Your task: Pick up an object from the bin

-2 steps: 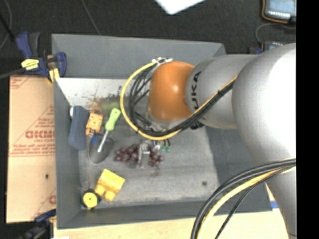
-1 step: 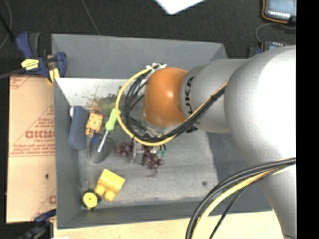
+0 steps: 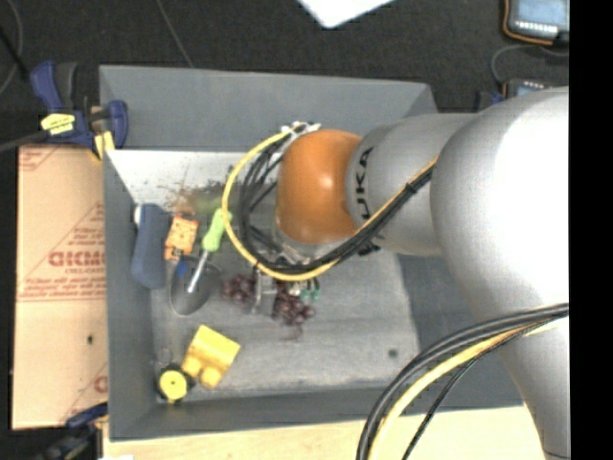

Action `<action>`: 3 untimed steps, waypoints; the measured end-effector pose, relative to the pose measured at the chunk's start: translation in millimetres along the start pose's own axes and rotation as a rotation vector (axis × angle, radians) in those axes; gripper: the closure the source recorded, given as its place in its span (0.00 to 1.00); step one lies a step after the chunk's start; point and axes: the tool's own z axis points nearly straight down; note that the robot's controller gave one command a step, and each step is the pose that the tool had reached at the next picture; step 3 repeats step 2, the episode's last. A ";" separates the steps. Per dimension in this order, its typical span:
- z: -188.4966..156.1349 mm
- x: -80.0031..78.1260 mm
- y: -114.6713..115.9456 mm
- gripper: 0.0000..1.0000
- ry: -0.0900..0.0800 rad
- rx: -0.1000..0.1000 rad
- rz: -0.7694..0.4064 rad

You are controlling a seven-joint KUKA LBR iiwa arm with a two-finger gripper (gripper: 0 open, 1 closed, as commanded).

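My gripper (image 3: 272,289) pokes out below the orange wrist cover, low over the middle of the bin floor. It is right on top of a bunch of dark purple toy grapes (image 3: 295,312), which spreads out to both sides beneath it. The metal blade of a trowel lies just to the left of the grapes. Its green handle (image 3: 215,231) leans above the blade, close to the arm's cables.
Against the left wall lie a blue object (image 3: 147,248) and a small orange block (image 3: 180,234). In the front left corner are a yellow toy piece (image 3: 212,355) and a yellow wheel (image 3: 172,384). The arm covers the bin's right half.
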 end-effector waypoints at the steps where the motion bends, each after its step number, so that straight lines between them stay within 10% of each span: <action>1: -6.7 2.0 -0.3 1.00 0.006 0.001 0.000; 3: -27.3 2.1 -0.5 1.00 0.007 0.001 0.001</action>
